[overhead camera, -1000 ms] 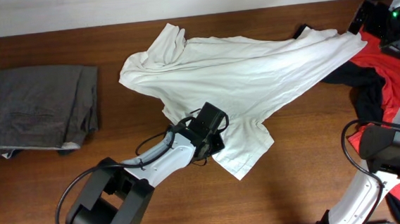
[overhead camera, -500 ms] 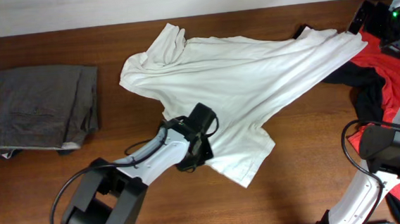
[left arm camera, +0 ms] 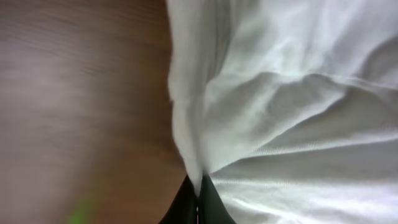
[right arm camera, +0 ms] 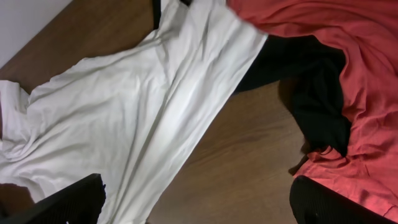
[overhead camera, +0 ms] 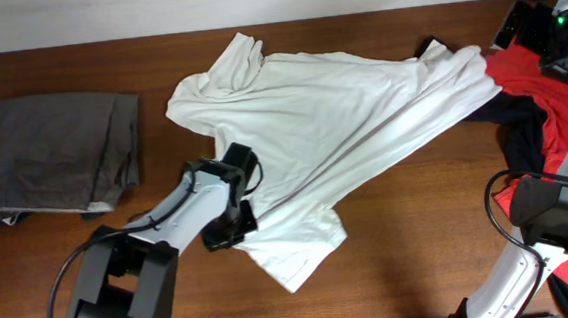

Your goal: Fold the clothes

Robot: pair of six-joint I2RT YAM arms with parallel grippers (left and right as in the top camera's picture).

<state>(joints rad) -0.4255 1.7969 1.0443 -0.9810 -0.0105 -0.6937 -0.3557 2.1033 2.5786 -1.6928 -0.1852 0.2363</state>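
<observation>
White short-sleeved T-shirt [overhead camera: 341, 115] lies unfolded across the middle of the brown table [overhead camera: 420, 240], stretched on a slant. The fabric is thin and heavily creased, with long wrinkles running from the left toward the far right. One bunched end, whether sleeve or neck I cannot tell, sits at the far left of the cloth. The opposite end reaches the far right, where it meets a red garment [overhead camera: 551, 100] and a black garment [overhead camera: 523, 137] heaped there. A loose flap trails toward the near side and ends in a rough corner. Folded grey-brown trousers [overhead camera: 63, 154] rest well apart at the left. From above, the left gripper [overhead camera: 227, 228] sits on the shirt's near-left edge, but its jaws cannot be read from there. The left wrist view settles it: dark fingertips [left arm camera: 186, 208] are pressed together with a ridge of white cloth pinched between them, bare wood to the left of the fold, shirt filling the right. That close view shows none of the shirt's overall lie. The overhead view shows the right arm all along the right edge, up to the far right corner, its fingers not made out. The right wrist view shows the right gripper [right arm camera: 196, 186] with fingers [right arm camera: 68, 202] wide apart in the lower corners, nothing between them, above bare wood. It also shows the shirt's right end lying over the black cloth.
</observation>
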